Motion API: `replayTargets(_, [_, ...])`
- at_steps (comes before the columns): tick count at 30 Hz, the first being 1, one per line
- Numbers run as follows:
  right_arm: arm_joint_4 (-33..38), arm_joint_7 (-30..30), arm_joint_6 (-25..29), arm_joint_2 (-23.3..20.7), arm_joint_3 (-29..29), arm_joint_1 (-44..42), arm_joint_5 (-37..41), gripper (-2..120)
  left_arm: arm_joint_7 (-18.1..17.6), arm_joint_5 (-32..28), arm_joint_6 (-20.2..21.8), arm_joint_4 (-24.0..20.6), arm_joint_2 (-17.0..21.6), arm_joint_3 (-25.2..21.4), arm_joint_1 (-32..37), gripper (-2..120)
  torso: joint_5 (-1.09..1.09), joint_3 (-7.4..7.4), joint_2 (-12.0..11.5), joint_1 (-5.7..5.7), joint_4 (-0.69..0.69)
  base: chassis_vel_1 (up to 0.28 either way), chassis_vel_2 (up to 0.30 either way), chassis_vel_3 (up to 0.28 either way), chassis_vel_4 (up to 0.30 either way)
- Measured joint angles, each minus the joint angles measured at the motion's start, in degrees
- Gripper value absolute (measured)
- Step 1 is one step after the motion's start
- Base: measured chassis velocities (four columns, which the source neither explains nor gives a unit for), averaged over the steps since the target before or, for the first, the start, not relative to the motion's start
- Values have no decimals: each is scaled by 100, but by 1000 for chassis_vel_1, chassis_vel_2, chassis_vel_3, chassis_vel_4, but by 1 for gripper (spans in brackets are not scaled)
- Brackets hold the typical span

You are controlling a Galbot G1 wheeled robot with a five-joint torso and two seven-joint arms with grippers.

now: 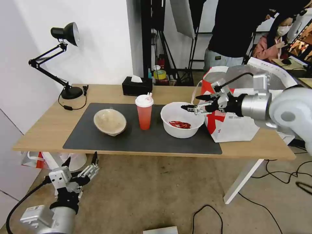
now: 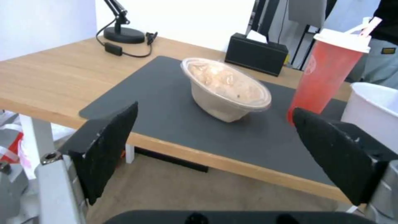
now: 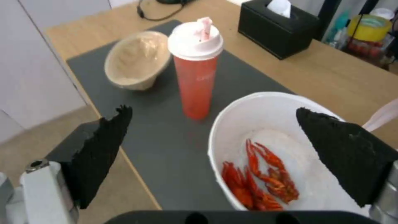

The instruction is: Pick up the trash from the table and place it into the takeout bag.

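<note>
Three pieces of trash stand on the dark grey mat [image 1: 97,143] of the table [image 1: 42,126]: a tilted beige paper bowl [image 1: 110,122] [image 2: 226,88] [image 3: 136,60], a red drink cup [image 1: 144,112] [image 2: 327,71] [image 3: 196,67] with a white lid, and a wide white plastic bowl [image 1: 182,119] [image 3: 265,109] holding red scraps [image 3: 259,182]. At the table's right end sits the white-and-red takeout bag [image 1: 232,125]. My right gripper [image 1: 191,102] hangs open well above the white bowl's rim. Low in front of the table's left part, my left gripper [image 1: 81,161] is open and holds nothing.
A black tissue box [image 1: 136,86] and a black desk lamp [image 1: 65,61] with its cord stand at the back of the table. Cables lie on the floor at the right. A thin white-and-red bag [image 1: 35,159] sits under the table's left end.
</note>
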Motion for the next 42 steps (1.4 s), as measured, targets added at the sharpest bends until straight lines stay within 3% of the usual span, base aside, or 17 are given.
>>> replayTargets(6, [-243,91,0,201,-924,750,-130,100,1,11,-12,-3,-42,0,-16,100,0,0,0,0,0,0,0,0,0])
replayTargets(12, [-420,187,3,378,-1363,1076,-50,100,2,44,-28,27,-91,8,-35,100,0,0,0,0,0,0,0,0,0])
replayTargets(18, [-449,258,7,349,-1487,1086,45,100,33,53,-31,144,-99,-30,-172,100,0,0,0,0,1,0,0,0,0])
replayTargets(30, [-179,-422,10,-46,-2087,1060,-767,100,23,64,-37,383,-102,76,-409,100,1,0,0,-1,-1,0,0,0,0])
replayTargets(42, [-18,-585,11,-108,-2390,1283,-840,100,9,-41,-121,494,-69,73,-469,100,1,0,0,0,0,0,0,0,0])
